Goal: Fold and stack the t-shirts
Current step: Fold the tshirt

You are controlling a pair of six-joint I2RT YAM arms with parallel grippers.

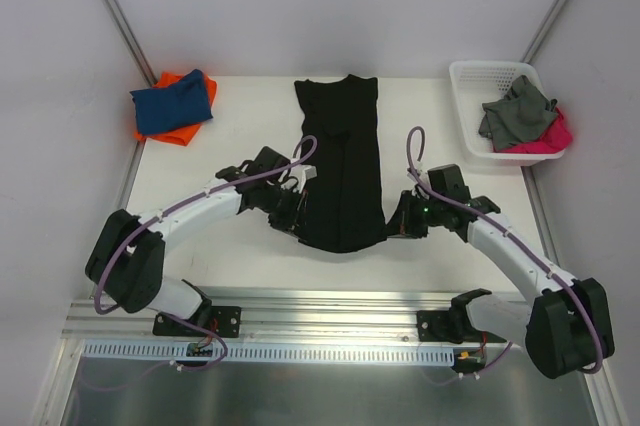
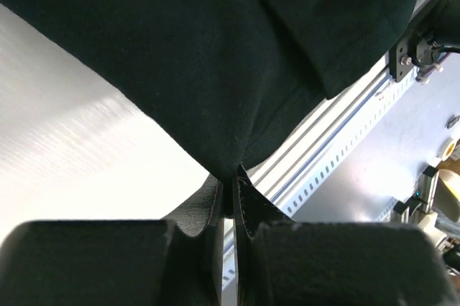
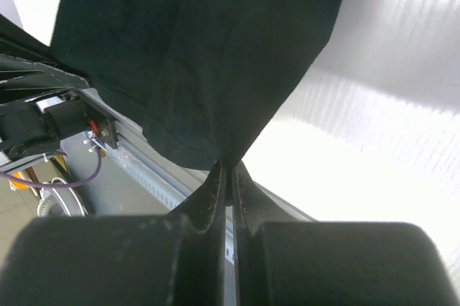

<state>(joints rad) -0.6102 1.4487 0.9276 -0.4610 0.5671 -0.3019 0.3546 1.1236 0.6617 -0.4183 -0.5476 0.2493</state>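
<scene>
Near edge: the left gripper (image 2: 228, 189) has its jaws pressed together on the near left corner of the soft black cloth t-shirt (image 1: 345, 156). The right gripper (image 3: 226, 175) is clamped in the same way on the near right corner. In both wrist views the cloth gathers to a point at the fingertips and spreads slack beyond them. The garment lies lengthwise as a narrow strip at the centre of the white table top (image 1: 230, 126), its far end close to the far edge. Assessment: the cloth is light, limp and without stiffness, so it is likely to sag between the two holds and drag wherever it is not supported. It is not fragile. A thin pinch of hem could slip under a hard pull. The two hem corners are judged the proper holds, kept level and evenly taut so the fold lands square. Far left: a blue cloth t-shirt (image 1: 172, 104) rests on an orange cloth t-shirt (image 1: 172, 135). Far right: a white slotted plastic basket (image 1: 466, 96) holds a grey garment (image 1: 515, 111) and a pink garment (image 1: 552, 136).
</scene>
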